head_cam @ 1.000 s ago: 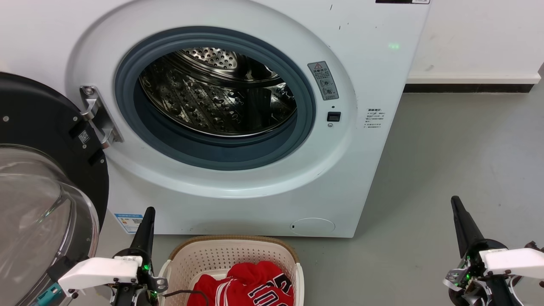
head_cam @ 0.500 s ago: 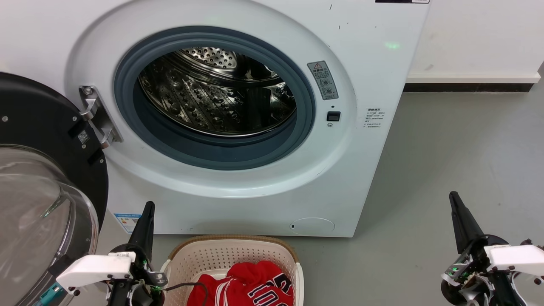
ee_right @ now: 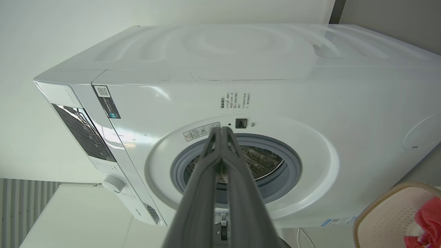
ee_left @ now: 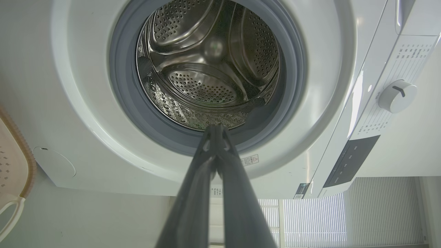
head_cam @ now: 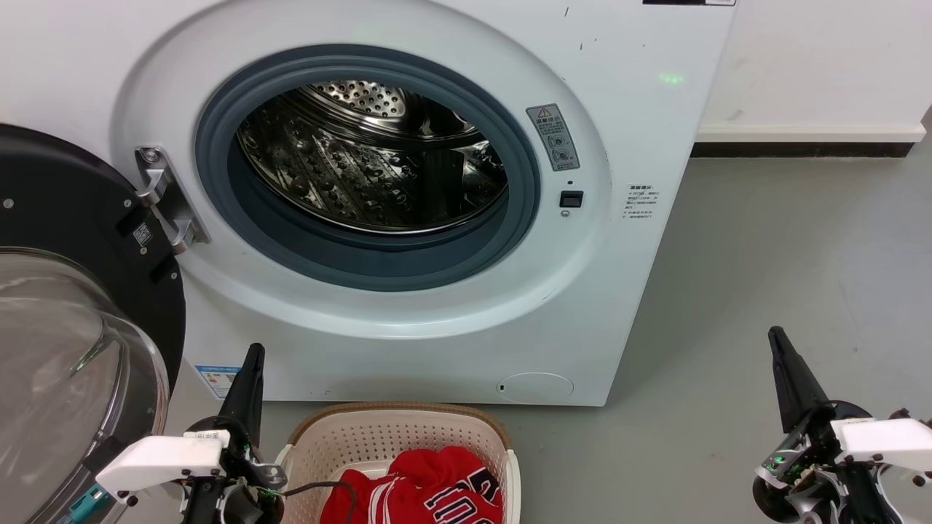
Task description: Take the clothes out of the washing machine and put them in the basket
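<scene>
From the head view, we see the clothes (head_cam: pixel 429 487) lying in the basket (head_cam: pixel 397 409), a bright red heap with white stripes and dark letters. The bottom edge of the view cuts the heap off, so we cannot tell which way it runs long. The basket sits on the floor just in front of the washing machine (head_cam: pixel 619 145), below its round hole. Our left gripper (head_cam: pixel 253 356) is just beside the basket, and our right gripper (head_cam: pixel 778 342) is well apart from it, so the left arm is the nearer one. The red heap lies low and toward the middle from the left gripper. Both grippers point up at the machine with their fingers pressed together, holding nothing. The steel drum (head_cam: pixel 371 167) looks bare where we can see into it, and the glass door (head_cam: pixel 65 364) hangs open on the left. From the left wrist view, we look along the left gripper (ee_left: pixel 215 128), pinched thin, right into the drum (ee_left: pixel 206 69), and we see no red cloth inside; the basket rim (ee_left: pixel 24 151) peeks in at the side. From the right wrist view, the right gripper (ee_right: pixel 222 130) is pinched thin too, and a bit of red cloth (ee_right: pixel 427 217) shows in the basket (ee_right: pixel 389 210) at the corner. We think the job is barely begun.
</scene>
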